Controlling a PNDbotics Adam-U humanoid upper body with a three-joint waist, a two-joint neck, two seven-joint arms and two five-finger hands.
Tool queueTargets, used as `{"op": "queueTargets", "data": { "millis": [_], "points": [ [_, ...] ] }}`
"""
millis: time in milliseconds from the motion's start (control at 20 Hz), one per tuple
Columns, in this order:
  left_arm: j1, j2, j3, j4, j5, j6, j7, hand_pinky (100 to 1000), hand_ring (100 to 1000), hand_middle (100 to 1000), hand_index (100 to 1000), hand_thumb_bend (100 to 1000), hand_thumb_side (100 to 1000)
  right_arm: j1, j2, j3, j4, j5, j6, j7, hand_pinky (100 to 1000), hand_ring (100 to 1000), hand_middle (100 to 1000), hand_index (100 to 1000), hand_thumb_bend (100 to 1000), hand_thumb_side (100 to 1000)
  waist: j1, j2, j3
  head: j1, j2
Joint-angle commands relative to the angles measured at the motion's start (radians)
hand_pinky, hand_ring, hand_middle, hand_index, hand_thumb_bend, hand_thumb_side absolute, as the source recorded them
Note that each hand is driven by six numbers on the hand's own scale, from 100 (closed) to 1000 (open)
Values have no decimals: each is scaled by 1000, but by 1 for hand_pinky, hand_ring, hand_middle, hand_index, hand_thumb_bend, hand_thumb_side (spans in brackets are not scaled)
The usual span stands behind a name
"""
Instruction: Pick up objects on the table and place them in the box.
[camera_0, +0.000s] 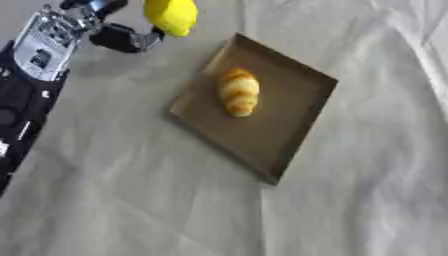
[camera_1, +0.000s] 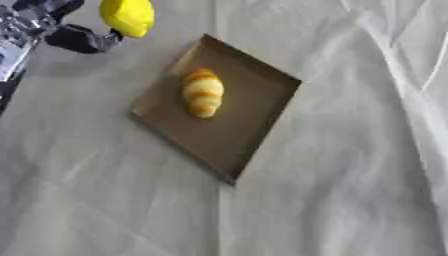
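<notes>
1. Currently the left hand (camera_0: 122, 36) sits at the upper left of the view with its fingers curled round a yellow fruit (camera_0: 171, 16), probably a lemon; only the dark fingertips by the fruit's lower side show, so how much of it they wrap is unclear.
2. The fruit is off the counter (camera_0: 131, 200), up and left of the box (camera_0: 293, 122), not yet over it.
3. The box is a shallow brown tray lying askew on wrinkled white cloth. A croissant (camera_0: 238, 91) already lies in its upper half.
4. The right hand shows in neither view.
5. Risk: the fruit is round and smooth, and appears to be held from one side. It could roll out of the fingers during the carry and drop onto the cloth short of the box.
6. Risk: the box walls look low. A release from height may let the fruit bounce or roll over the rim, most likely at the near corner.
7. Risk: letting go over the upper half would land the fruit on the croissant. The bare lower half looks the safer target.
8. Risk: the box sits loose on cloth; a knock from the arm on the near-left rim could slide it.
</notes>
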Motion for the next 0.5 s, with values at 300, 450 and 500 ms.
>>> {"op": "queueTargets", "data": {
  "millis": [300,450,500],
  "points": [
    [-37,-161,13,8,-199,-101,-116,812,753,562,642,100,133,-30,-40,6,-16,-33,5,16,951,673,718,873,100,590,-7,-33,-14,22,-7],
    [-25,-200,28,32,-270,-85,-89,818,757,566,647,100,134,-42,-39,12,-16,-45,9,28,951,673,717,872,100,592,-6,-32,-24,29,-12],
    [-21,-208,31,38,-290,-81,-80,818,757,567,648,100,134,-44,-38,12,-16,-48,10,31,951,673,717,872,100,592,-5,-32,-27,30,-12]
  ]
}}
